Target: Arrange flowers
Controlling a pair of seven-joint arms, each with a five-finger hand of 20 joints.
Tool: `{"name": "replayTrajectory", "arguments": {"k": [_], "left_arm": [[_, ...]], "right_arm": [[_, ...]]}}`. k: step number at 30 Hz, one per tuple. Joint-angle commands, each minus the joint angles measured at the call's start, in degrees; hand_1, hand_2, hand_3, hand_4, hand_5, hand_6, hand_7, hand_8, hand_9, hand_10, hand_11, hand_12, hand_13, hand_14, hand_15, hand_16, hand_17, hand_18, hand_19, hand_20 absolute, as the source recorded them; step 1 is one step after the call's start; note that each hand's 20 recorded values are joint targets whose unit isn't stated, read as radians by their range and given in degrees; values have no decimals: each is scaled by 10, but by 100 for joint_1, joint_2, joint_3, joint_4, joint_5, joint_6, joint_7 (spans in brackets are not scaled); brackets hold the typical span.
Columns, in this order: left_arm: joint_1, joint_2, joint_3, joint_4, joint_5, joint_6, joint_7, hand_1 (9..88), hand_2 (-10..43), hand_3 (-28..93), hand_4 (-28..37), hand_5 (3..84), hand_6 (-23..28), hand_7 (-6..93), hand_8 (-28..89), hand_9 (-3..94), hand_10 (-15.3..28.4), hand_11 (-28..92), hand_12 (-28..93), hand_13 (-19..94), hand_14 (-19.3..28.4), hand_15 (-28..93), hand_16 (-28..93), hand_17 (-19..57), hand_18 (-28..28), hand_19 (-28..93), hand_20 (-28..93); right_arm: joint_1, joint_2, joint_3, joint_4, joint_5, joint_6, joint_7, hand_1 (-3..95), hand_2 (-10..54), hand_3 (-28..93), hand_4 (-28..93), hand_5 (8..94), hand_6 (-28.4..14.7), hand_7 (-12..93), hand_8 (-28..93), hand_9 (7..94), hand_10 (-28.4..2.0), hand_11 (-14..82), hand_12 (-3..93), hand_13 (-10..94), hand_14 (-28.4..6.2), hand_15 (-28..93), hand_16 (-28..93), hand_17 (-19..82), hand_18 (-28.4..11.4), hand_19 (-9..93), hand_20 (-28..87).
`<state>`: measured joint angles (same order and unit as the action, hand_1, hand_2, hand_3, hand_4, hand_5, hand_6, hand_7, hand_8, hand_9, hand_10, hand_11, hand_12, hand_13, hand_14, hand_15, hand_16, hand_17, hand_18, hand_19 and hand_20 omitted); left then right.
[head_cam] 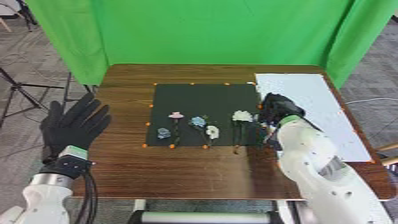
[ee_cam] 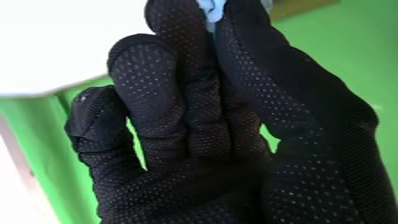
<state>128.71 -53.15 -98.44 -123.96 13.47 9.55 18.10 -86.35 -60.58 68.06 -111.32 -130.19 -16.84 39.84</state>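
At the three o'clock edge of the flat black rectangular mat (head_cam: 206, 95), the black-fabric-gloved right hand (head_cam: 281, 106) pinches a pale blue petalled flower (ee_cam: 211, 8) at its own eight o'clock, the long axis seemingly running twelve to six, bloom toward twelve.

A bright green curtain (head_cam: 213, 35) hangs in folds behind the far edge of the brown wooden table (head_cam: 178, 175), and the same green fills parts of the background in the right wrist view. Grey, mottled flooring (head_cam: 53, 62) spreads out on both sides, with the thin legs of a black stand (head_cam: 16, 84) to the left and a pale cable (head_cam: 373, 99) trailing across it to the right. Beside the table's right edge is a piece of light wooden furniture (head_cam: 389, 147), cut off by the view, and a soft sheen of light lies on the dark wood grain.
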Motion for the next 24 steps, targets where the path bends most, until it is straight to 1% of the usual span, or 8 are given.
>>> {"name": "replayTrajectory", "arguments": {"k": [1,6,9,12,15,18,22,24], "left_arm": [[82,-13,1,-40,-160,83,134,207,172,660,-283,382,61,137,-93,319,131,180,101,217,149,344,-73,-68,139,338,92],[87,-22,2,-46,-187,130,143,205,172,665,-283,384,63,136,-91,320,130,181,103,217,150,343,-72,-68,139,337,92],[81,0,29,-47,-231,182,206,209,172,659,-283,384,64,137,-91,320,131,180,103,218,150,343,-72,-68,139,337,92],[117,-5,20,-58,-274,163,276,204,169,655,-283,384,64,138,-90,320,132,181,104,218,150,343,-71,-68,139,336,92],[138,-6,24,-64,-311,195,324,197,165,652,-283,382,66,136,-90,320,133,180,105,218,150,343,-71,-68,140,336,92],[113,2,46,-50,-328,229,345,193,162,653,-283,382,67,134,-88,320,134,179,106,218,151,340,-71,-68,140,335,92],[59,-44,57,-21,-261,205,285,180,146,688,-283,383,68,135,-87,320,135,176,108,219,151,338,-69,-68,141,334,92],[58,-31,90,-17,-289,203,363,186,143,689,-283,382,68,136,-87,319,135,176,109,219,151,337,-69,-67,141,332,92]], "right_arm": [[-126,-136,-186,-24,-97,-87,16,576,-95,730,-283,752,-25,308,93,859,-97,162,470,719,-97,609,355,399,-236,923,365],[-197,-137,-139,-93,-40,-246,39,562,-95,722,-283,747,-28,297,80,856,-97,157,465,718,-97,608,355,398,-238,923,360],[-206,-162,-52,-174,30,-672,96,533,-95,707,-283,730,-33,283,64,839,-101,152,457,706,-106,611,344,389,-240,923,358],[-216,-171,-28,-209,63,-755,139,473,-95,722,-283,715,-34,243,30,787,-123,250,357,687,-115,633,294,376,-245,918,361],[-251,-171,4,-289,109,-766,194,428,-95,739,-283,708,-32,236,-105,757,-141,317,261,674,-121,638,285,370,-248,917,361],[-259,-174,-4,-328,97,-640,189,412,-95,723,-283,703,-35,230,-111,751,-144,318,255,671,-122,639,283,368,-250,916,361],[-246,-216,-18,-340,95,-605,190,381,-95,708,-283,703,-39,224,-108,750,-149,316,253,669,-126,642,279,367,-251,917,361],[-277,-220,-9,-375,171,-542,178,363,-95,703,-283,701,-42,221,-107,748,-152,316,253,669,-128,643,278,367,-252,918,361]]}}
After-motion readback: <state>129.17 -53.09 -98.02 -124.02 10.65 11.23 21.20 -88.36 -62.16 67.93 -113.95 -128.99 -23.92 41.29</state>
